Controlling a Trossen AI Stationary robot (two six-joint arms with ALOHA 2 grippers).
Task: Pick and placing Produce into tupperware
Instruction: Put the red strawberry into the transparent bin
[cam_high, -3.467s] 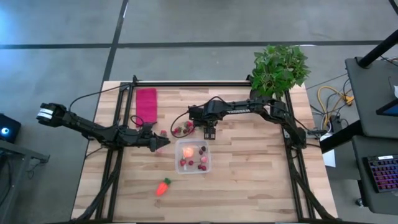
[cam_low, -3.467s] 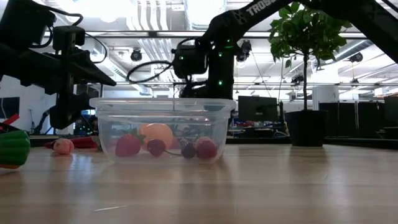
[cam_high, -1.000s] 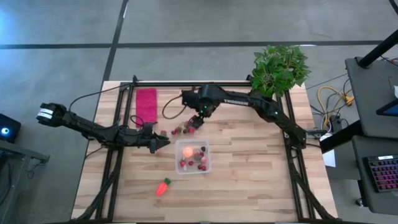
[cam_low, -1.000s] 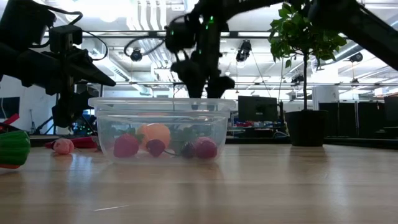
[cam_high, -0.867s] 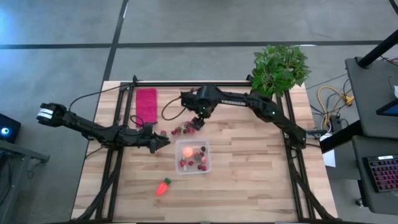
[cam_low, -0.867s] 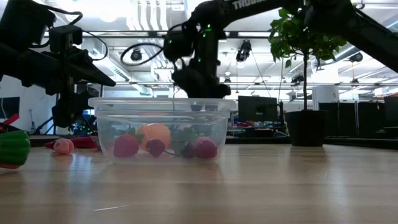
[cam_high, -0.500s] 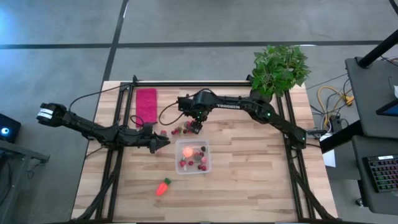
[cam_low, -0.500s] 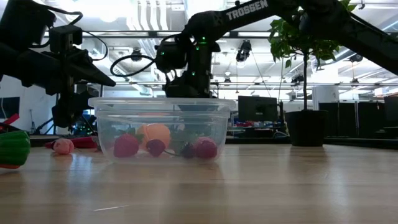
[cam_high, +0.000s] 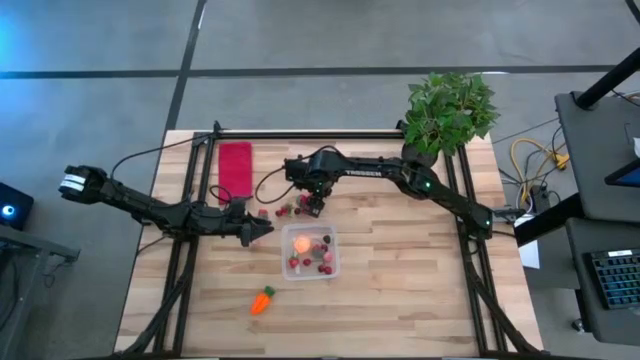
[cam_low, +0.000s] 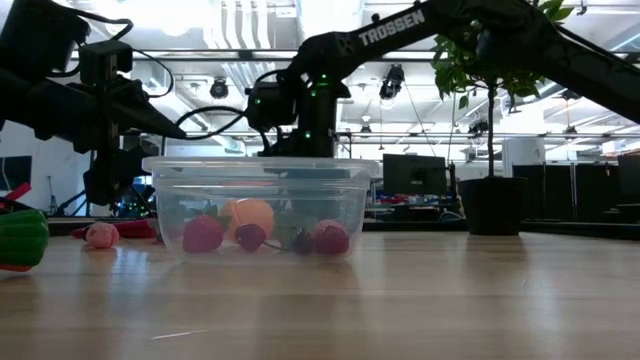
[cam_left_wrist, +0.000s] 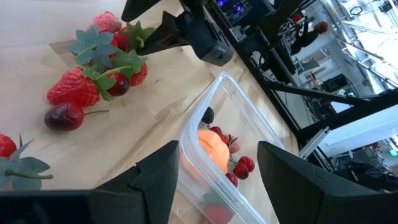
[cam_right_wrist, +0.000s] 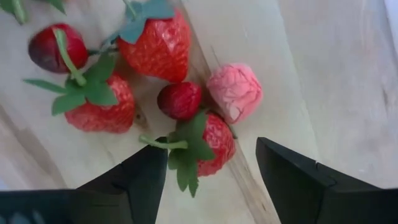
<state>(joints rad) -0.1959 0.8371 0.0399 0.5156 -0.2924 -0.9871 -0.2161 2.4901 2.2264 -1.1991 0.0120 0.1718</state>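
Observation:
The clear tupperware (cam_high: 310, 252) stands mid-table and holds a pale orange round fruit (cam_high: 303, 242) and several red and dark berries. More loose strawberries and berries (cam_high: 289, 210) lie on the table just beyond it. The orange carrot (cam_high: 262, 300) lies nearer the front edge. My right gripper (cam_high: 313, 205) is open and points down over the loose berries; in its wrist view a strawberry (cam_right_wrist: 208, 143) lies between its fingers (cam_right_wrist: 144, 180), and no touch shows. My left gripper (cam_high: 262, 230) is open and empty, level, just left of the tupperware (cam_left_wrist: 230, 162).
A red cloth (cam_high: 235, 165) lies at the far left of the table. A green potted plant (cam_high: 450, 108) stands at the far right corner. Bare wood lies to the right of the tupperware and along the front edge.
My right gripper has moved over the loose berries beyond the tupperware, and its wrist has swung toward the table's left edge. It stays open.

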